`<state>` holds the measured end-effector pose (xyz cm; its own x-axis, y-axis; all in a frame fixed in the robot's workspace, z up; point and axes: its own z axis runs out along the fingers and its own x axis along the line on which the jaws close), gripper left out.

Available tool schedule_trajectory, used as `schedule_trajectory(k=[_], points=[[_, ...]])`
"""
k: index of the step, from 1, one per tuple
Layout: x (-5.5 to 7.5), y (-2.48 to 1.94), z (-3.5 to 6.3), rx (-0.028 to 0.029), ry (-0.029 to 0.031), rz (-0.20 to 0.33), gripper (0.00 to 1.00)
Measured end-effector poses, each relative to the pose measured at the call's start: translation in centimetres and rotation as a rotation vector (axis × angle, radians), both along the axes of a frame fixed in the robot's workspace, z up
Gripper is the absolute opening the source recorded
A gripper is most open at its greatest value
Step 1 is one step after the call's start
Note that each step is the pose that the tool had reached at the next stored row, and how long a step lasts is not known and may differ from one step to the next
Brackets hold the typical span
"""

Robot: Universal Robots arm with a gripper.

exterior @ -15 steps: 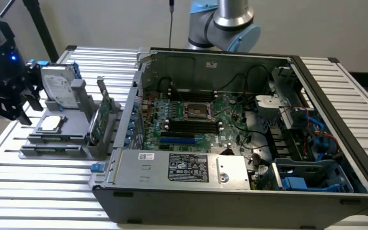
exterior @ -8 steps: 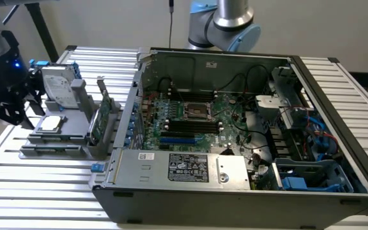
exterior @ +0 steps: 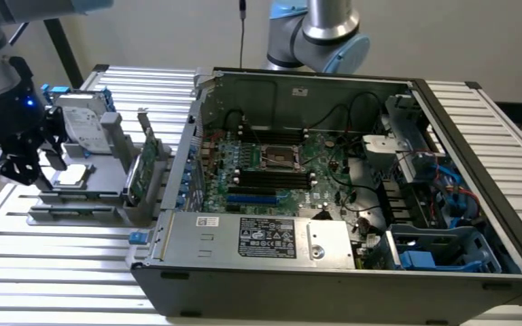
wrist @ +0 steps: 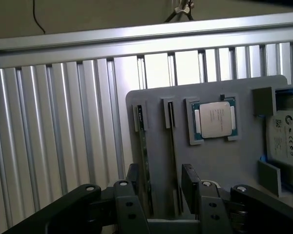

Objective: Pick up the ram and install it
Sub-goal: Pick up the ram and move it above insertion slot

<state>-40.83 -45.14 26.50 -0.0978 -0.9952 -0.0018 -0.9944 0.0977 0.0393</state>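
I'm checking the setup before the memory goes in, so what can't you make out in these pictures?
- Wrist view: the ram stands edge-on in the gray holder, chips hidden.
- Wrist view: the hard drive is cut off by the picture edge.
- Exterior view: the board's memory slots are too small to tell their latches' state.

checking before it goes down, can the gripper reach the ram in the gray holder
Probably yes: the gripper is open above the gray holder, with the ram standing in its slot between the fingers, close to one. Nothing covers the ram; the processor and hard drive sit aside.
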Motion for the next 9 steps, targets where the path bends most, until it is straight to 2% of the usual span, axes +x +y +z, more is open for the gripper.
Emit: schedule_trajectory(k=[9], points=[[0.0, -0.21, -1.63, 0.0000, -0.0001, 0.012, 0.48]])
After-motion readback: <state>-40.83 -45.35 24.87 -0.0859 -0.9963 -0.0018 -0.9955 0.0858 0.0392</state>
